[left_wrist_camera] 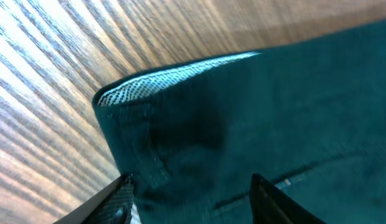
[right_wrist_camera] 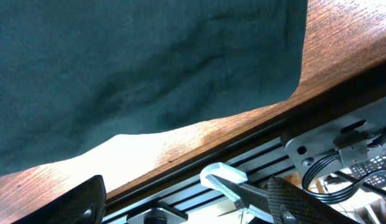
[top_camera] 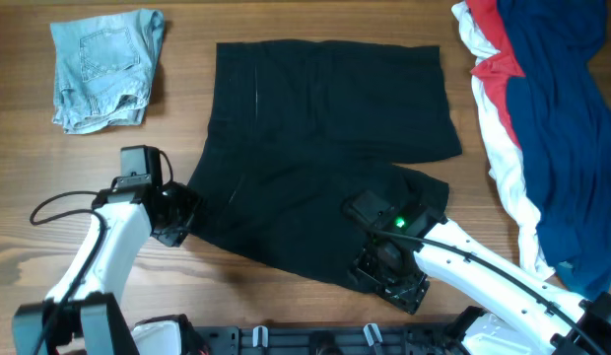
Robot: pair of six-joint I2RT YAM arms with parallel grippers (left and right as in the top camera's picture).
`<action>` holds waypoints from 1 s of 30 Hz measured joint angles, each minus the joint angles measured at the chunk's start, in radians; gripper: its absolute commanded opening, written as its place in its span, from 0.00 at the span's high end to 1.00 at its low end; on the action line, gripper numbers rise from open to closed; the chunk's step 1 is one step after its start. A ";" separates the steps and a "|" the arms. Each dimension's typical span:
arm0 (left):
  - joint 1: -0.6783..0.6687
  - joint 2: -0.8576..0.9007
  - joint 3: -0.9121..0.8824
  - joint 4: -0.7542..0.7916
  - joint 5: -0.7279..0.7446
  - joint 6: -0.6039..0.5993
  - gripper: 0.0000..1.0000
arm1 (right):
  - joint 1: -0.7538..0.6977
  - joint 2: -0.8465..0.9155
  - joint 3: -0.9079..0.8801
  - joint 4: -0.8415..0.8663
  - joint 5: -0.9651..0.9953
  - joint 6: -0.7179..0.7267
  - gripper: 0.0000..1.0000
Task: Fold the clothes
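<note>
1. Item: black shorts, the garment to be folded. They lie spread flat at the middle of the table, waistband toward the left and legs toward the right. The near right leg is a little rumpled.
2. Left gripper: at the near left corner of the shorts. In the left wrist view its fingers stand apart on either side of the cloth, just below the pale-lined waistband corner. The jaws are open and I see no pinch made.
3. Right gripper: over the near right edge of the shorts. In the right wrist view the jaws stand wide apart and hold nothing. The cloth edge lies ahead of the fingers, with bare wood in between.
4. Step in hand, as I judge it: taking hold of the two near corners for the first fold. No fold has been made yet.
5. Next move calls for: both jaws closing on the near edge, the right one first reaching onto the cloth. Both then lift together and carry the near edge over toward the far edge, kept level so the fabric does not bunch.
6. Surface: light wood-grain tabletop, matte. Its front edge meets a dark rail.
7. Other stock: folded light-blue denim shorts at the far left, and a navy, red and white heap along the right side. Both lie well apart from the grippers.
8. Room: little shows. There are cables and a grey bracket beyond the front edge.
</note>
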 measured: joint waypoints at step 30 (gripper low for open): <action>0.016 0.159 0.066 -0.021 -0.150 0.040 0.33 | 0.000 0.000 -0.001 0.053 -0.009 -0.046 0.05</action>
